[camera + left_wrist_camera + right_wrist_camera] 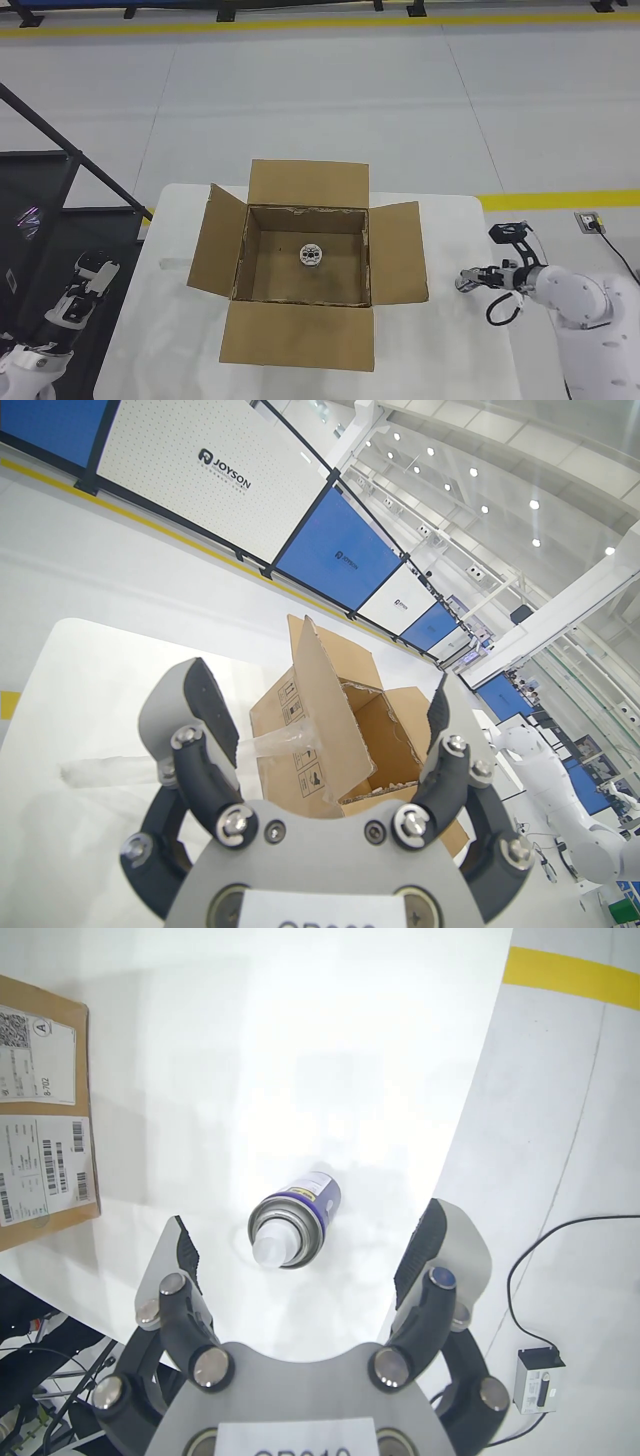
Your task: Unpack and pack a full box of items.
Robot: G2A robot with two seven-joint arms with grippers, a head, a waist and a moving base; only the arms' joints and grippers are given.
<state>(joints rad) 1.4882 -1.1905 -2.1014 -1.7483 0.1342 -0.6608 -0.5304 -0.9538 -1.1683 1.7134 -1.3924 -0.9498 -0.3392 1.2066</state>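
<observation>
Right fingers spread open above a can near the worktop edge; my left fingers, open, face the box.

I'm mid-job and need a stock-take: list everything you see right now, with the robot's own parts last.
cardboard box: one, brown, all four flaps open, in the middle of the table
small item: one, white with dark marks, on the box floor near the far wall; I cannot tell what it is
spray can: one, silver top, purple band, pale cap, on the table to the right of the box
labels: two, white, on the outer face of a box flap
table: one, white, under the box
left hand: one, grey and black, open, off the table's left side, facing the box
right hand: one, grey and black, open, above the spray can
</observation>
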